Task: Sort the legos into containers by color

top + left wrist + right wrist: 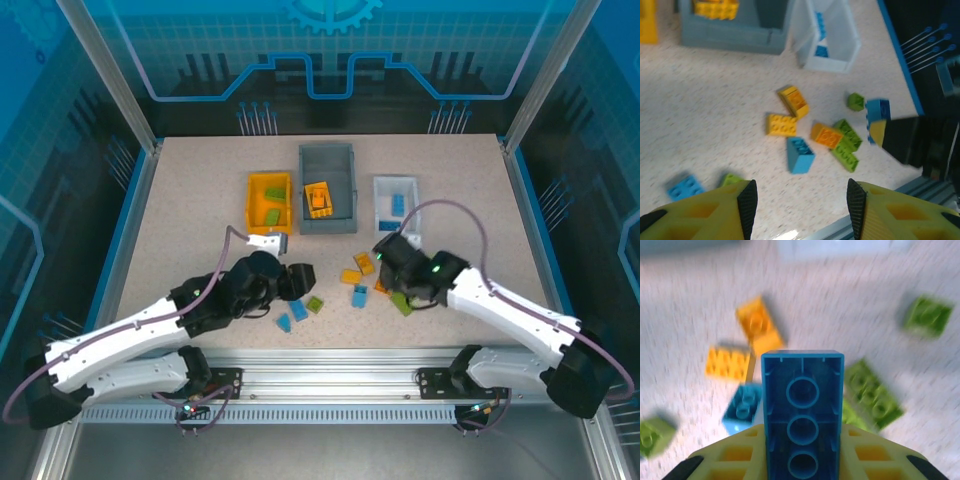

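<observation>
On my right wrist feed the table is smeared with blur, and the blue brick (802, 410) fills the lower middle, its near end cut off by the bottom edge. I see its hollow underside with three round tubes. The right gripper (802, 462) is clamped on it, yellow fingers (732, 456) against both long sides. Beyond it, orange, blue and green pieces are soft shapes I can barely outline.

On the left wrist feed the left gripper (801, 207) has its jaws spread wide with nothing between them, and both fingers run off the bottom edge. Past them the loose legos (800, 155) lie scattered mid-frame. At the right edge the other gripper is a dark blurred mass with the blue brick at its tip; I cannot tell whether the brick clears the table. Along the top sit the grey bin (732, 35) with orange pieces, the white bin (832, 45) with blue inside, and a clipped sliver of the yellow bin (647, 27) at upper left.

From overhead, both arms reach from the bottom corners up and inward, wrists meeting at the scatter in the centre. The right wrist hides its brick
</observation>
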